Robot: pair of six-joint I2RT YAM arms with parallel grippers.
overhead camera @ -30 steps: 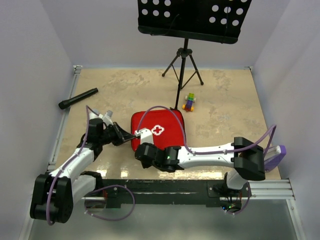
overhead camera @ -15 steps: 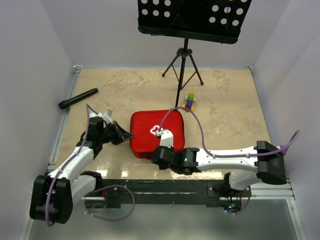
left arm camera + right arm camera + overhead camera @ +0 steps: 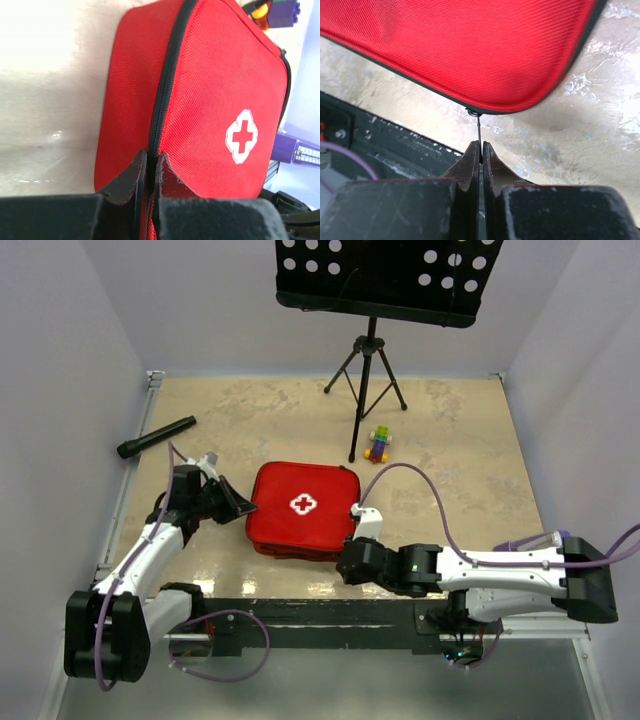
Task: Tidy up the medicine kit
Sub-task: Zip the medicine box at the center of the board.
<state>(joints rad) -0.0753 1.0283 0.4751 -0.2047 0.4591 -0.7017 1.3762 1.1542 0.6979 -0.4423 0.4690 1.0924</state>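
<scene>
The medicine kit [image 3: 303,508] lies closed on the table, a red fabric case with a white cross [image 3: 303,504] on its lid. My left gripper [image 3: 243,508] is at its left edge. In the left wrist view the left gripper [image 3: 149,154] is shut on the kit's [image 3: 215,85] black zipper seam. My right gripper [image 3: 358,528] is at the kit's near right corner. In the right wrist view the right gripper [image 3: 480,143] is shut on the thin metal zipper pull [image 3: 478,127], which hangs from the kit's [image 3: 470,45] edge. The kit's contents are hidden.
A black flashlight [image 3: 157,436] lies at the far left by the wall. A music stand's tripod [image 3: 367,380] stands at the back centre, with a small toy of coloured blocks [image 3: 379,443] beside it. The black base rail [image 3: 320,620] runs along the near edge.
My right gripper has travelled rightward along the kit's near edge, from its left front to its right front corner. The kit has shifted slightly left, and the left gripper with it.
</scene>
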